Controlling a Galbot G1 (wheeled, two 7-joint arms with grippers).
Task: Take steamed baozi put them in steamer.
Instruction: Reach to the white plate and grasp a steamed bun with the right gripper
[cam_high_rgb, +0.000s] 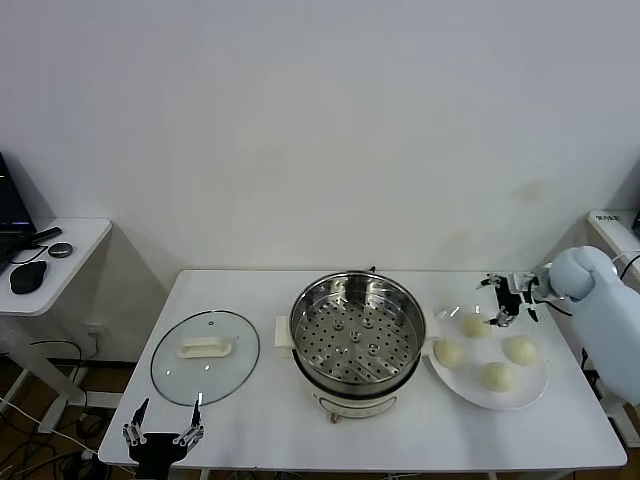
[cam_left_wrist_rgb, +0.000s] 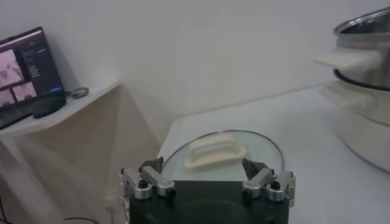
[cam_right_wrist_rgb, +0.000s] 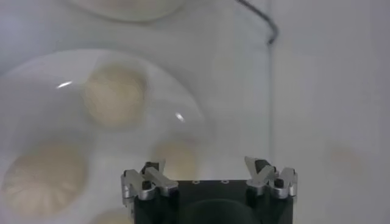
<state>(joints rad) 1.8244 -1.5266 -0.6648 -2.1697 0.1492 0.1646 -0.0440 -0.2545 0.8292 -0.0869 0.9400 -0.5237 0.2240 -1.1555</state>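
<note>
- The right gripper (cam_high_rgb: 507, 297) hangs open and empty over the far edge of the white plate (cam_high_rgb: 530, 392), above the buns.
- Four buns (cam_high_rgb: 495, 376) sit on that plate, just to the right of the steamer (cam_high_rgb: 357, 333). None is in the steamer yet; its tray with holes is bare.
- The bun closest to the gripper (cam_high_rgb: 472, 325) looks like the easy one to take first.
- To do it well, I think the gripper should come straight down with one finger on each side of that bun, then squeeze softly. Buns are squishy and could get dented.
- It should lift high enough to clear the steamer's tall shiny wall before moving over.
- The left gripper (cam_high_rgb: 162, 435) waits open at the near table edge, near the glass lid (cam_high_rgb: 205, 357).
- In the right wrist view the buns look blurry, and the nearest one (cam_right_wrist_rgb: 175, 159) is partly hidden behind the gripper.
- The left gripper's arm is cut off at the edge of the head view.
</note>
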